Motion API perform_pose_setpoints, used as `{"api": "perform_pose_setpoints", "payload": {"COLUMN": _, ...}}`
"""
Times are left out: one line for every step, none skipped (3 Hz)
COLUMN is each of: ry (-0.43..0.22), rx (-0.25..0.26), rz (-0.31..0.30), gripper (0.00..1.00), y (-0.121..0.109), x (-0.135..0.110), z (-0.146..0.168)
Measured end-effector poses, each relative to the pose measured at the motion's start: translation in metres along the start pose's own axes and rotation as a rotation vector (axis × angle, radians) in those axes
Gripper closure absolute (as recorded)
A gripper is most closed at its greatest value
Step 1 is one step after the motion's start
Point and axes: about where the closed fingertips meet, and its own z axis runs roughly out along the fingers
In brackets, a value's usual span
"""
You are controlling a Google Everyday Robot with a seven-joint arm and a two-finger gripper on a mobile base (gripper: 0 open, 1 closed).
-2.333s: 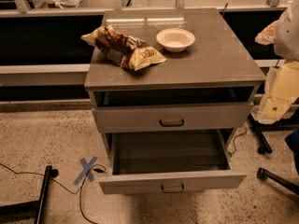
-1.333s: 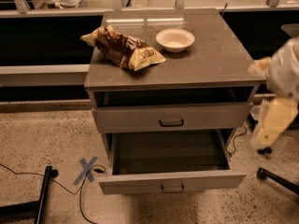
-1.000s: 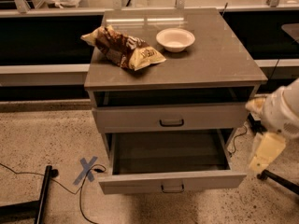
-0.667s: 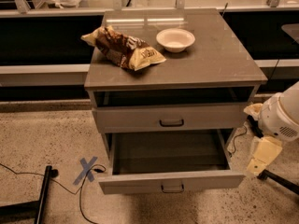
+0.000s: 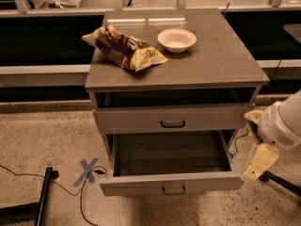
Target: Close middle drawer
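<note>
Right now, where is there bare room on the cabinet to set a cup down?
The cabinet top is bare right of the bowl and along the front edge. The left is crowded by the chip bag. The middle drawer, pulled out, shows a bare floor; the gripper hangs by its right front corner.

No text is readable; the snack bag shows only illegible print. The gripper hangs beside the cabinet's right side.

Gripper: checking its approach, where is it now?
In the camera view, the gripper hangs at the right, beside the right front corner of the open middle drawer.
</note>
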Motion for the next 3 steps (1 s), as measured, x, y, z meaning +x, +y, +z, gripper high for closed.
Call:
{"api": "perform_pose_setpoints", "payload": {"ry": -0.089, "rx": 0.011, "rz": 0.031, "gripper": 0.0, "y": 0.015, "x": 0.038, "z": 0.059}}
{"api": "perform_pose_setpoints", "payload": {"ry": -0.19, "rx": 0.018, "rz": -0.007, "gripper": 0.0, "y": 0.015, "x": 0.065, "z": 0.109}}
{"api": "perform_pose_setpoints", "payload": {"ry": -0.185, "rx": 0.015, "rz": -0.013, "gripper": 0.0, "y": 0.015, "x": 0.062, "z": 0.107}}
